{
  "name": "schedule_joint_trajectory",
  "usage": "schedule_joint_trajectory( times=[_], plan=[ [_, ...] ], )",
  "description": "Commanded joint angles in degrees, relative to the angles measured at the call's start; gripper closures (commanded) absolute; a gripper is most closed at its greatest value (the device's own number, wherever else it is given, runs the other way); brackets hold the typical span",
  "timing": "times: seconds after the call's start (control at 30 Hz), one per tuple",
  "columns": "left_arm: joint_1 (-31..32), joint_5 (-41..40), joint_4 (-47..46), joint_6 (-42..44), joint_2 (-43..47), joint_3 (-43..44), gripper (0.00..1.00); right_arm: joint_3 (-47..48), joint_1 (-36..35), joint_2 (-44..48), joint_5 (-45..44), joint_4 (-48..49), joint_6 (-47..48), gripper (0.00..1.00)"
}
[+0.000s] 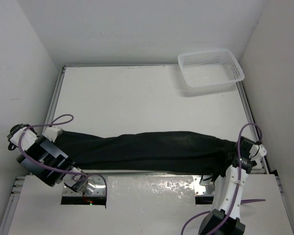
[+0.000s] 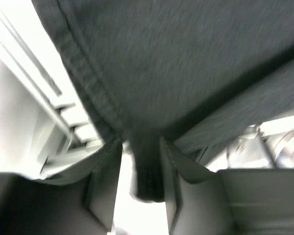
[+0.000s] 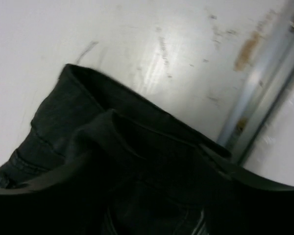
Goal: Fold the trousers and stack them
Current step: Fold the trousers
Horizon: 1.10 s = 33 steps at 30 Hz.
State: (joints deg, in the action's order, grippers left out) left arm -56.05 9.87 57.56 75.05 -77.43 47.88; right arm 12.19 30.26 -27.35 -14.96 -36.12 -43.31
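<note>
The black trousers [image 1: 147, 149] lie stretched left to right along the near edge of the white table [image 1: 127, 98]. My left gripper [image 1: 56, 136] is at their left end. In the left wrist view the left gripper [image 2: 141, 166] is opening around a narrow fold of the cloth [image 2: 186, 58], with the hem seam running past. My right gripper [image 1: 233, 155] is at their right end. In the right wrist view the waistband [image 3: 88, 112] is bunched over the right gripper [image 3: 152, 196] and hides its fingertips; the gripper is open and still opening.
A white mesh basket [image 1: 210, 71] stands at the far right corner of the table. A metal rail [image 3: 255, 107] runs along the table's right edge, close to the right gripper. White walls enclose the table on three sides.
</note>
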Motion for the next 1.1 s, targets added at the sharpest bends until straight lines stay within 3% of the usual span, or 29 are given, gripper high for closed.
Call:
schedule_joint_trajectory(
  times=[0.0, 0.1, 0.2, 0.27, 0.33, 0.37, 0.47, 0.63, 0.73, 0.87, 1.07],
  plan=[
    [-1.34, -10.20, 3.25, 7.82, 1.40, -0.07, 0.62, 5.37, 0.33, -1.30, -10.24, -5.96, -1.86, 0.22],
    [-3.53, -15.40, 12.17, 15.20, -0.26, 5.80, 0.56, 10.99, 0.33, -1.30, -16.58, -6.86, -1.34, 0.17],
    [-5.29, -11.82, 17.84, 16.80, -3.86, 19.41, 0.52, 17.49, 0.24, -2.61, -19.23, -3.54, 3.30, 0.16],
    [-5.30, -4.39, 16.89, 11.46, -7.45, 28.35, 0.50, 19.45, -0.11, -4.11, -13.39, 0.85, 9.36, 0.19],
    [-3.55, 2.92, 15.48, 2.15, -11.84, 32.69, 0.57, 20.16, -0.64, -5.59, -0.77, 8.41, 13.59, 0.38],
    [-2.23, 4.18, 15.74, -2.66, -13.26, 32.98, 0.63, 20.33, -0.99, -6.30, 3.93, 12.26, 14.56, 0.44],
    [5.83, 6.92, 11.81, -8.92, -15.03, 27.55, 0.61, 20.33, -2.39, -9.90, 16.94, 16.77, 14.66, 0.54],
    [11.14, 3.93, 1.16, -13.96, -12.22, 16.21, 0.54, 21.30, -6.43, -15.44, 15.66, 8.71, 16.07, 0.70],
    [12.02, 1.83, -3.76, -17.38, -13.18, 14.09, 0.52, 15.61, -9.69, -15.28, 18.03, 7.82, 11.42, 0.79],
    [12.63, 0.77, -8.51, -20.02, -14.68, 13.38, 0.52, 7.78, -12.42, -15.71, 16.90, 7.82, 8.15, 0.80],
    [13.86, -0.91, -10.63, -19.77, -12.75, 11.71, 0.52, 6.54, -12.42, -18.08, 16.72, 9.05, 10.53, 0.80]
  ],
)
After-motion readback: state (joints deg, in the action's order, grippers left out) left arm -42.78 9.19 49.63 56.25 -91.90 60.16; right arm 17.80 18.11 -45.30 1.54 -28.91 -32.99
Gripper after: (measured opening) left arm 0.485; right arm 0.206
